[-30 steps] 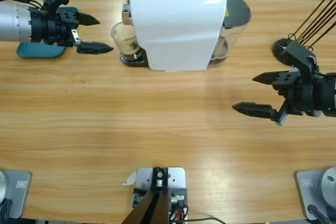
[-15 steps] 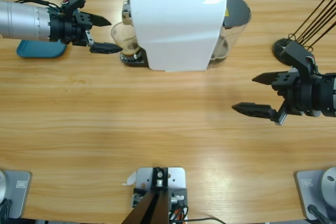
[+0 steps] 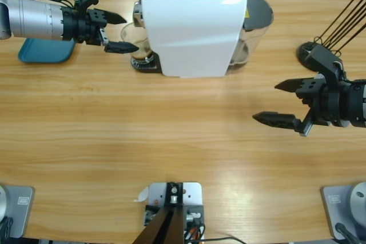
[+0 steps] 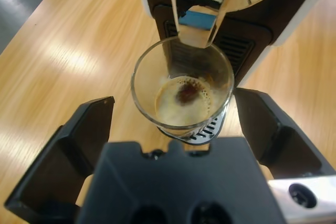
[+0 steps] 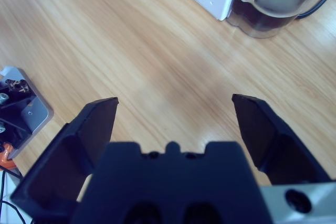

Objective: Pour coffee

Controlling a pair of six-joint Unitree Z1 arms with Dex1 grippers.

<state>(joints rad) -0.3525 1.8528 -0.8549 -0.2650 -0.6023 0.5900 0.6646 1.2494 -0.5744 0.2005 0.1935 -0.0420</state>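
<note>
A clear, round glass cup (image 4: 182,88) stands on the slotted metal drip grille under the chrome spout (image 4: 202,3) of a boxy, glossy white coffee machine (image 3: 191,27). In the bottom of the cup lies the coffee (image 4: 182,99): dark brown liquid under pale tan foam. The tabletop (image 3: 171,135) is light, grained wood. The left gripper (image 3: 126,31) reaches in slanting downward from the left edge on a silver forearm, its black fingers (image 4: 86,129) spread apart on either side of the cup, not touching it. The right gripper (image 3: 286,102) hovers well away over bare wood at the right, fingers (image 5: 92,127) wide apart, holding nothing. A blue tray (image 3: 43,52) lies beneath the left arm.
</note>
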